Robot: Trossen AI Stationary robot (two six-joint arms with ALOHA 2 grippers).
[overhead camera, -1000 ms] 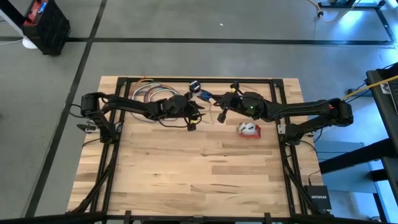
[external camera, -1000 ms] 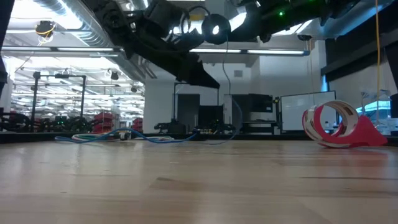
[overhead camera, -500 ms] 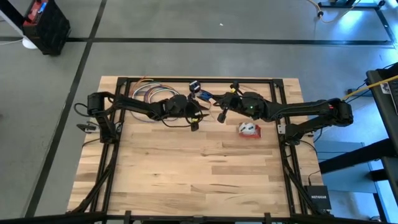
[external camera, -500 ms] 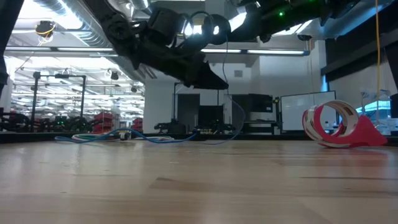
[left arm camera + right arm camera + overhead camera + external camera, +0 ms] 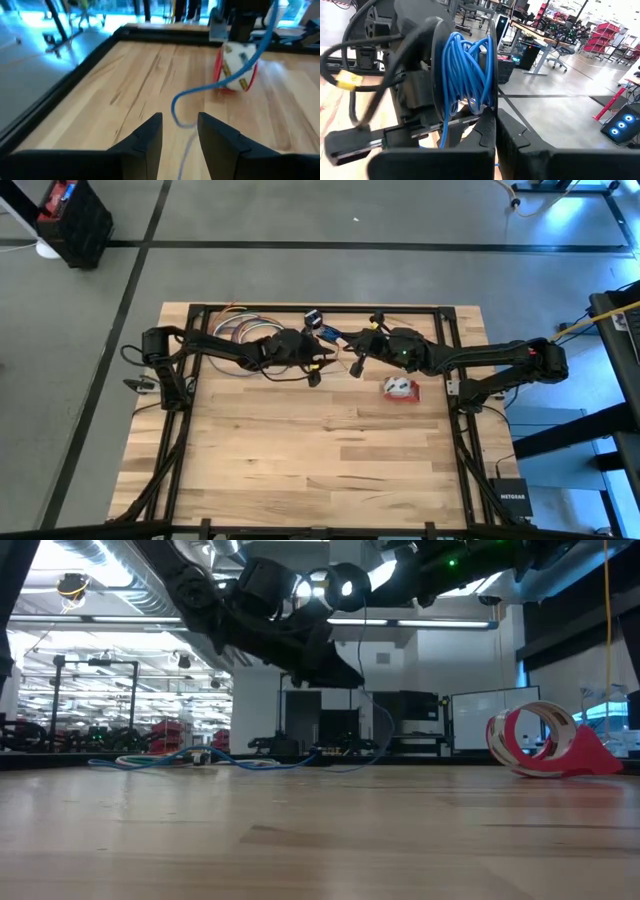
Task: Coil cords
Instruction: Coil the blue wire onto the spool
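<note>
Blue cord [image 5: 200, 92] blurred; end hidden btwn left claw [image 5: 179, 131] fingers.

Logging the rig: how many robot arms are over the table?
2. The left arm comes in from the table's left side, the right arm from its right; left gripper and right gripper nearly meet near the far middle. No more in view.

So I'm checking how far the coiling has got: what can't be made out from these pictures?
- Blue cord: right wrist view shows it wound on a black spool; where it ends is hidden.
- Same cord, left wrist view: blurred and cut off between the left gripper fingers.
- Right gripper: shut; anything pinched is hidden.
- Red-and-white tape roll: high view, too small for detail.
- Coloured cables: partly under the left arm.
</note>
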